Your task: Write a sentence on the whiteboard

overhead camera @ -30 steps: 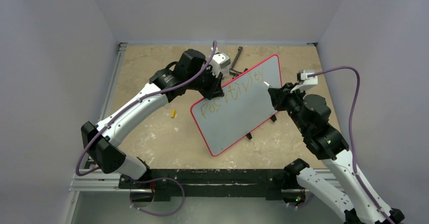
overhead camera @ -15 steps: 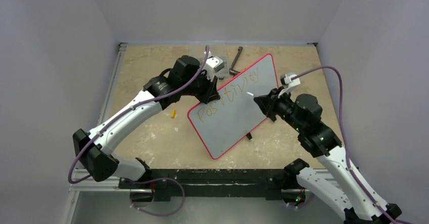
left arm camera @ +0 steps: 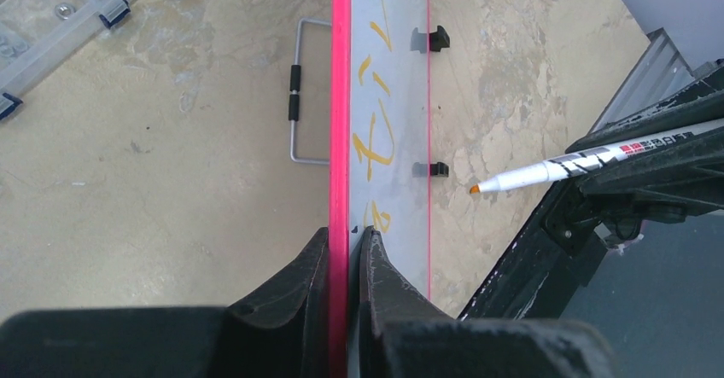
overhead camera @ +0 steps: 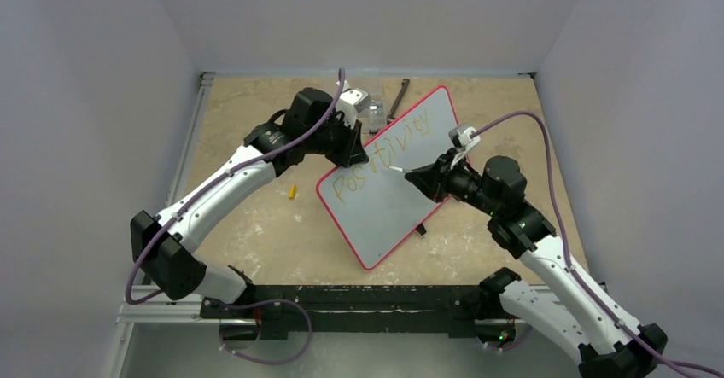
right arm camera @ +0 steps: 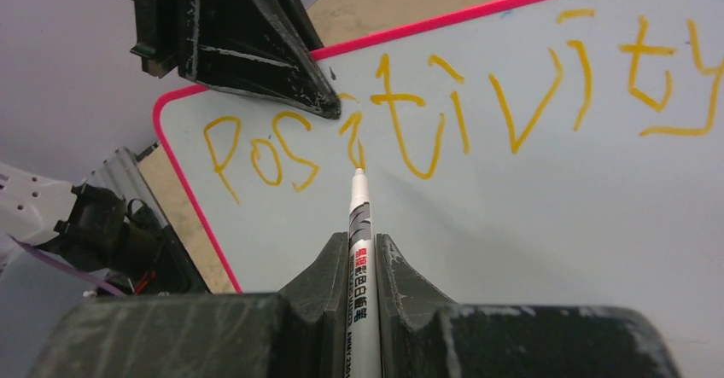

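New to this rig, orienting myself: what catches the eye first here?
The pink-framed whiteboard stands tilted mid-table, with orange lettering reading Positivity across its top. The left gripper pinches its upper edge, while the right gripper holds a marker, tip just short of the board.

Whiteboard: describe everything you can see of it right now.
The whiteboard is glossy white with a thin pink rounded frame and two black feet on one long edge. It stands tilted, the left end effector clamped on the opposite edge. Orange lettering reads "Positivity". The marker in the right end effector points at it, tip just off the surface.
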Robot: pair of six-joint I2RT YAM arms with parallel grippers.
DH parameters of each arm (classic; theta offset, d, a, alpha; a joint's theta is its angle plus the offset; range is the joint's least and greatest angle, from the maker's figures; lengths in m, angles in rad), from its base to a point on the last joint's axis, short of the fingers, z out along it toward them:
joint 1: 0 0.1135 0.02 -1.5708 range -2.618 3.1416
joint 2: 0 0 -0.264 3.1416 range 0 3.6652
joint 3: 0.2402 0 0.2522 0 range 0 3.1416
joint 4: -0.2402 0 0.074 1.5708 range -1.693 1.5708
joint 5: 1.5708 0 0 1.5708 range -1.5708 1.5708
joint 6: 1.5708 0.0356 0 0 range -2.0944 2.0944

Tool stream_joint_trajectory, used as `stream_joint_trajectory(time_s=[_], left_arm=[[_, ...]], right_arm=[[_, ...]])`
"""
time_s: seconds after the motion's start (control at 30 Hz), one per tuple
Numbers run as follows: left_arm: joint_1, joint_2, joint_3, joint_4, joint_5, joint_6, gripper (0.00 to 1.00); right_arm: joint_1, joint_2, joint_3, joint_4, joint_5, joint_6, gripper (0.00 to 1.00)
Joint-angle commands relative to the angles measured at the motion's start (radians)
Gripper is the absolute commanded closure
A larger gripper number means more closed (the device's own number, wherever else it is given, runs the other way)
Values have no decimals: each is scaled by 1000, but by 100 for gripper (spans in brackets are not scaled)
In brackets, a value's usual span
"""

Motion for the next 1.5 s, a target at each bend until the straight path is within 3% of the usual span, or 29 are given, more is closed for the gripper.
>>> stream_joint_trajectory(time_s=[0.0,0.3,0.57,0.77,1.17,1.47], left_arm=[[23,52,-34,-103,-87,78,100],[82,98,-2,-116,-43,76,100],[97,125,14,-130,-37,72,100],[108,137,22,-144,-41,54,100],[123,141,31,-158,-21,29,100],[125,145,34,-158,-12,25,100]], right_arm=[[4,25,-26,131,-102,1,100],[25,40,-102,231,-156,11,100],[151,126,-107,265,-81,-9,100],[175,151,-113,293,-111,-19,100],[227,213,-100,266,-142,-69,100],[284,280,-72,248,-76,-96,100]])
